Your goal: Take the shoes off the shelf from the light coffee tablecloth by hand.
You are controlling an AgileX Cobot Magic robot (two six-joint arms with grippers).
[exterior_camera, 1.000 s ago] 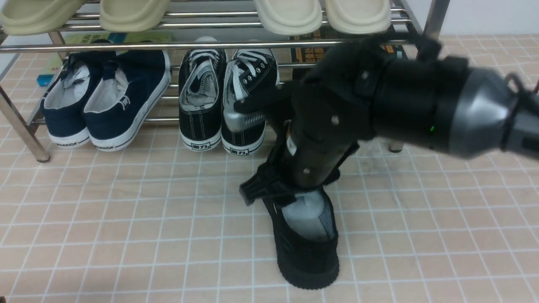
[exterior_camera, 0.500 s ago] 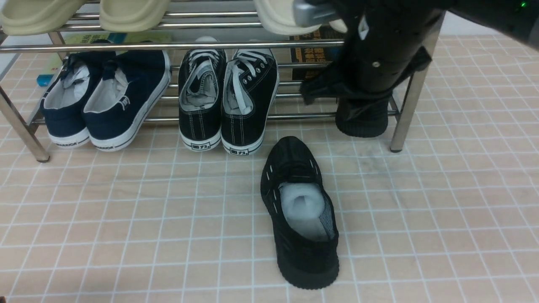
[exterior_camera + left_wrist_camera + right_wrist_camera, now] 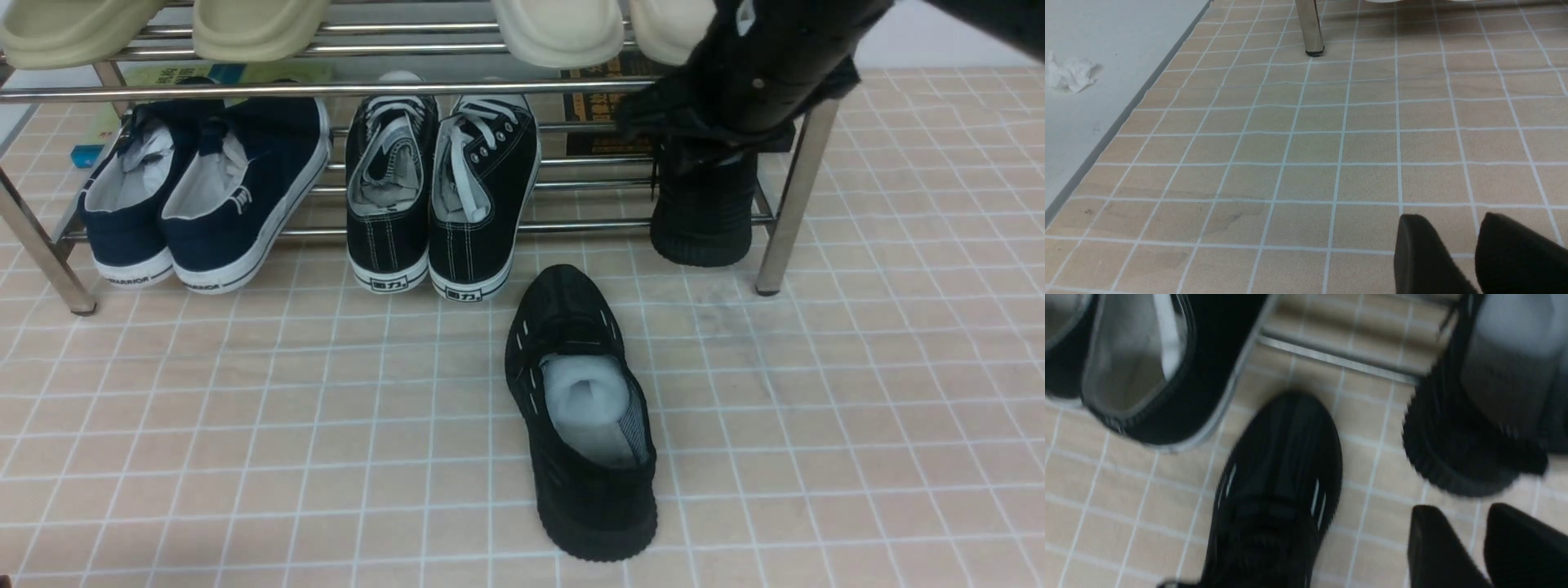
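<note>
Black shoes: 1 on cloth, 6 o'clock; 1 on shelf, 1 o'clock. Right gripper fingers slightly apart, empty; left gripper likewise.

One shoe lies on the tablecloth before the shelf; second shoe on the shelf's lower tier, right end

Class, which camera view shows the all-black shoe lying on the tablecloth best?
The front view: the all-black shoe on the tablecloth shows whole and sharp, white stuffing visible, lying in front of the shelf. The right wrist view shows the same shoe blurred and cut off at the picture's edge. The left wrist view shows only cloth and a shelf leg.
</note>
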